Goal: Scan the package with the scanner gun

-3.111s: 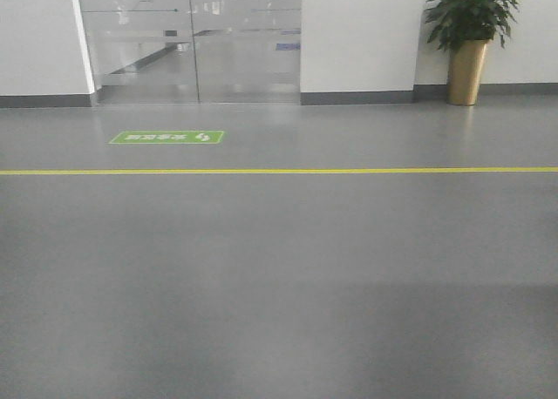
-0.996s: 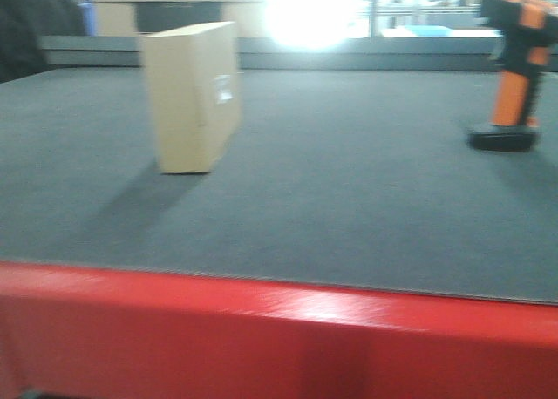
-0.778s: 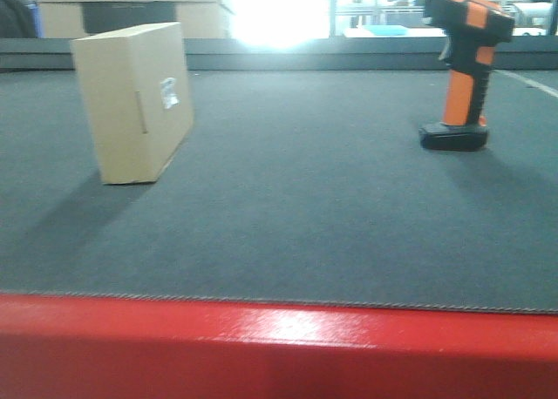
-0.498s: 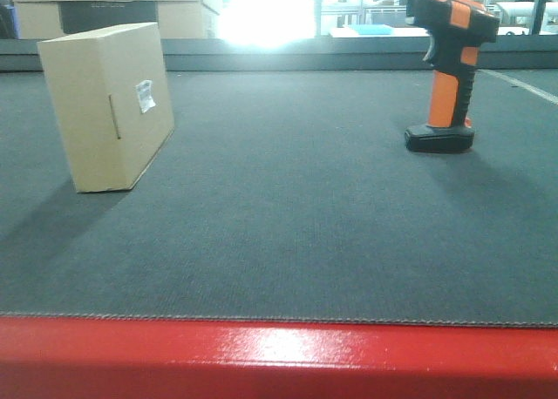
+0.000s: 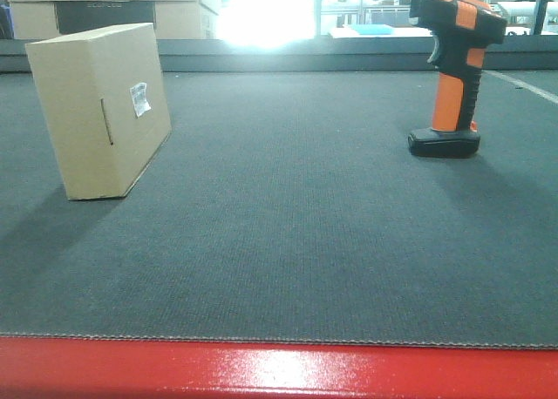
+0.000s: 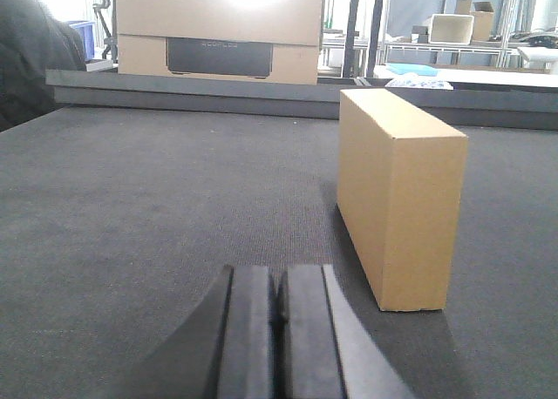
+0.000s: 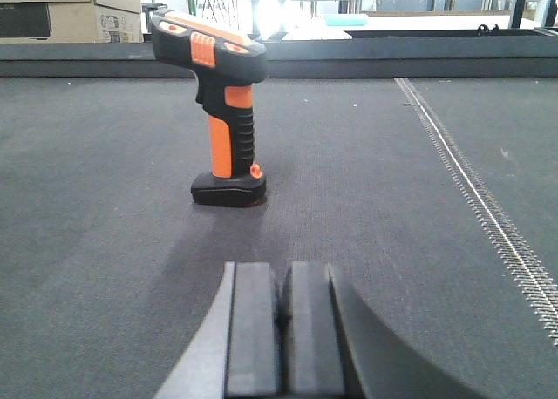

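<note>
Progress: you have nothing done | package [image 5: 98, 111] at 10 o'clock on counter [image 5: 288, 233], scanner gun [image 5: 452, 68] upright at 2 o'clock | left gripper [image 6: 277, 286] and right gripper [image 7: 286, 294] jaws together, empty | left: grasp scanner, aim, scan.

Strong backlight floods in beyond the tabletop's [image 5: 288, 242] far edge and blows out to white glare [image 5: 266, 11] there. The package [image 5: 100, 111] and scanner gun [image 5: 449, 68] throw soft shadows toward the near edge, whose red trim [image 5: 279, 373] glints. The foreground is sharp and the background slightly hazy.
</note>
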{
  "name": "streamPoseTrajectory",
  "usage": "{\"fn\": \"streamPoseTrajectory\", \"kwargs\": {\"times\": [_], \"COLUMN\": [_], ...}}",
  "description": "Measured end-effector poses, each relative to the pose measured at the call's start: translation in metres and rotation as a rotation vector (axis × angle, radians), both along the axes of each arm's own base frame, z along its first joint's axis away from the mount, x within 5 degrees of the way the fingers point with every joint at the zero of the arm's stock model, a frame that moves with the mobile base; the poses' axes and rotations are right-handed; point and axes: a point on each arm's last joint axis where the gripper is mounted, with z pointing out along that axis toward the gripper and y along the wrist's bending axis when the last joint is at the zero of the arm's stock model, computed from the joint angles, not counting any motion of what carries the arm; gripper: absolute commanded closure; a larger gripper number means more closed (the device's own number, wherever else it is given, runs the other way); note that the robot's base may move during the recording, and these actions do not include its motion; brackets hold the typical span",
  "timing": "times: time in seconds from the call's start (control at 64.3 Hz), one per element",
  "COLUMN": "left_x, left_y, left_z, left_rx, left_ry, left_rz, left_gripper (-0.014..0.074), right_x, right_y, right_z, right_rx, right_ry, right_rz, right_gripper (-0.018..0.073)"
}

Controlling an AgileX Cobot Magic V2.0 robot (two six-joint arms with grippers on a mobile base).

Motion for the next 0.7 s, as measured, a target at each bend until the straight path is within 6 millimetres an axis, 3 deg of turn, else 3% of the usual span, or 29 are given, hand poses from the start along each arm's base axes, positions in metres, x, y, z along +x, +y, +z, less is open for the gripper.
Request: {"fn": "streamPoseTrajectory", "kwargs": {"times": [0.7], "left_x": [0.0000], "left_y": [0.0000], "left_z": [0.0000], "left_rx": [0.000], "left_ry": [0.000], "left_rz": [0.000], "left_gripper": [0.0707], "right_x": [0.0000], "right_y": [0.0000], "right_z": [0.0000], "right_rx": [0.000], "right_ry": [0.000], "right_rz": [0.000], "right_gripper": [0.0720]}}
